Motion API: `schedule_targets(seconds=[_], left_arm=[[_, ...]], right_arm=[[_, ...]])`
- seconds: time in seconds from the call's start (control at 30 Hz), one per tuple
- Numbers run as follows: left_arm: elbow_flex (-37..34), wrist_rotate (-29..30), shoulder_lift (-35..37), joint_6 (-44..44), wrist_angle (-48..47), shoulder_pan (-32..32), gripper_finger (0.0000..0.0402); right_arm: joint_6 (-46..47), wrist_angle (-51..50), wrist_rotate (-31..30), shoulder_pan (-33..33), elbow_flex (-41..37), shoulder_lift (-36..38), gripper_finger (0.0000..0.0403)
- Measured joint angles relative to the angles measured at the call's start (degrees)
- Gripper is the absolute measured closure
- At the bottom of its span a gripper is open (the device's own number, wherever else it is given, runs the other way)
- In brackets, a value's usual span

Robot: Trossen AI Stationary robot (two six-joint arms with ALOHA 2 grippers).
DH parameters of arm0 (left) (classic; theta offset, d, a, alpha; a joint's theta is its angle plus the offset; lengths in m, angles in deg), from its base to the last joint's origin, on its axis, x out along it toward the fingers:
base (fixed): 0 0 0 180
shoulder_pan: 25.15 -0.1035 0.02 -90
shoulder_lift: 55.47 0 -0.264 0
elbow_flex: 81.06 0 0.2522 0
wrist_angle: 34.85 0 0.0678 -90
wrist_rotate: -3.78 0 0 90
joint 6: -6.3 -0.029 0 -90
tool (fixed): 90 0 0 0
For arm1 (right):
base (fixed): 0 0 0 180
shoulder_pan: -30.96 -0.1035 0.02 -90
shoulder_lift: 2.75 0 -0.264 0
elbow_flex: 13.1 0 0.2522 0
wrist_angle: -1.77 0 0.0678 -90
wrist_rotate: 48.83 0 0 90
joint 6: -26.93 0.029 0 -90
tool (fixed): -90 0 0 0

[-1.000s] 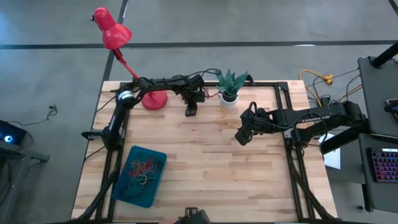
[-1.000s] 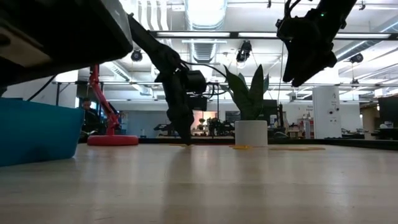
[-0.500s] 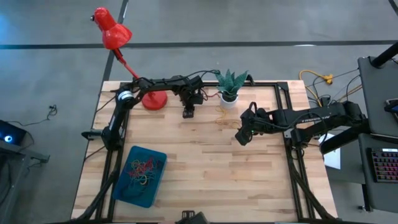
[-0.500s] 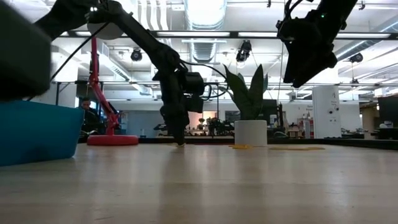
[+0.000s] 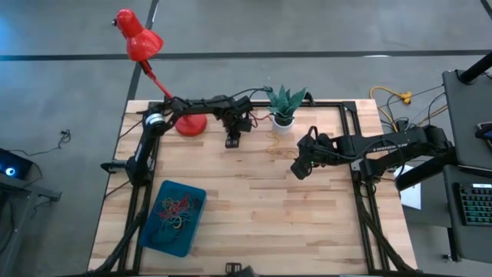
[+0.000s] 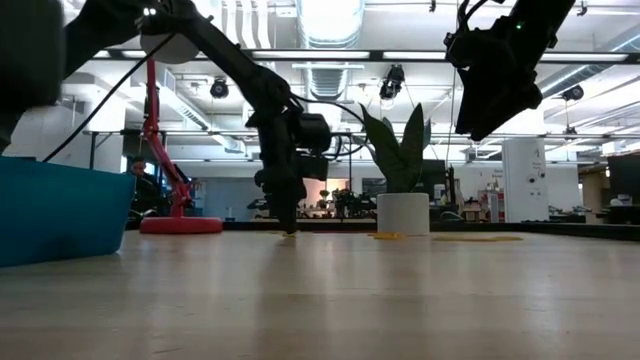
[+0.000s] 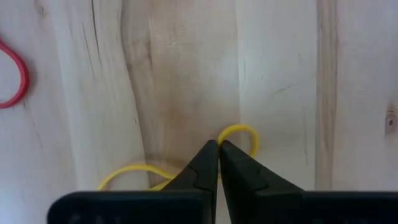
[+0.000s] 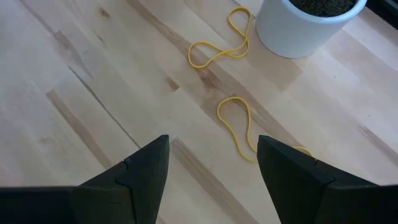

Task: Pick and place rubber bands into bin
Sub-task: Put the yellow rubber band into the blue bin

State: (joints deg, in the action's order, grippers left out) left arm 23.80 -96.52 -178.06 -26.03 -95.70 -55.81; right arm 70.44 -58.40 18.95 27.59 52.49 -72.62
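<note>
The left gripper (image 7: pixel 218 144) was pinched shut on a yellow rubber band (image 7: pixel 239 134) flat against the table (image 7: pixel 280 68), a thin hold that might slip on lifting, while the right gripper (image 8: pixel 212 163) hung open above other bands.

yellow rubber band (image 7: pixel 239 134): lower part hidden behind left tool (image 7: pixel 218 149) | red rubber band (image 7: pixel 15 78): cut off by edge | bin (image 6: pixel 55 212): cut off in low view | bin contents: individual bands too small to separate from above
</note>
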Motion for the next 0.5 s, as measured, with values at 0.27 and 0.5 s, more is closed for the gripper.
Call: schedule_targets(seconds=[0.27,0.5], left_arm=[[-0.45,1.52,4.70,1.19,-5.32,1.94,0.0402],[-0.60,1.41,15.96,5.15,-11.95,5.06,0.0401]], right_arm=[[0.00,0.02,-0.02,0.02,0.00,0.00,0.0175],[-0.05,0.10,-0.33,0.02,-0.24,0.00,0.0175]])
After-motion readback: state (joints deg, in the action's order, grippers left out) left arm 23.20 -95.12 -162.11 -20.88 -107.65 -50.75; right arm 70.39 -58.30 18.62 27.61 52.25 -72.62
